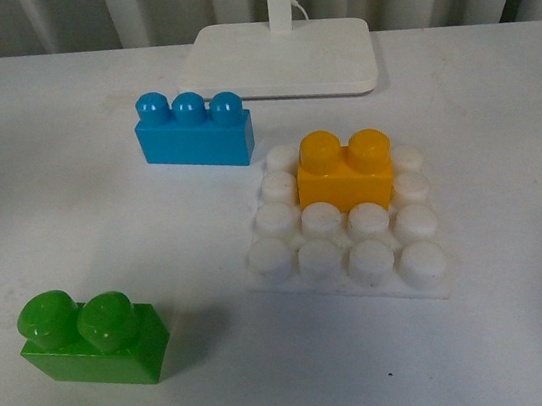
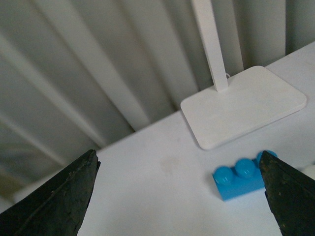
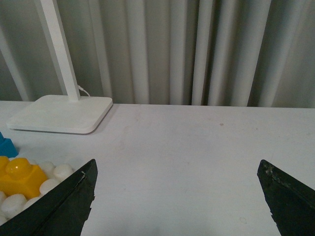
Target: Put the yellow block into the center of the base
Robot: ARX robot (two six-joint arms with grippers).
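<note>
Yellow block (image 1: 344, 170): orange-yellow plastic, glossy, two rounded studs on top, upright and level as far as I can see; it sits on the base among the white studs, in the second row from the back and spanning the two middle columns
Base (image 1: 345, 230): flat white square plate with rows of round white studs, lying flat on the white table (image 1: 67, 191); studs show on the near side and at both ends of the block, and one far corner stud peeks out behind it
Why it sits so: I judge the block already pressed onto the middle studs, since it stands square to the grid with nothing holding it; whether it is fully seated I cannot tell from here
My left gripper (image 2: 179, 196): spread wide and empty, both dark fingers at the edges of its own view, up above the table with the blue brick (image 1: 194, 131) and the lamp foot (image 1: 279, 58) below it
My right gripper (image 3: 177, 201): also wide apart, gripping nothing, with the block and base at the edge of its view, well clear of them
Why held so: neither hand is near the block, which fits a placement I judge finished
Green brick (image 1: 93, 337): alone on the near left of the table, well apart from the base
Blue brick: three studs, near the base's far left corner, not touching it
</note>
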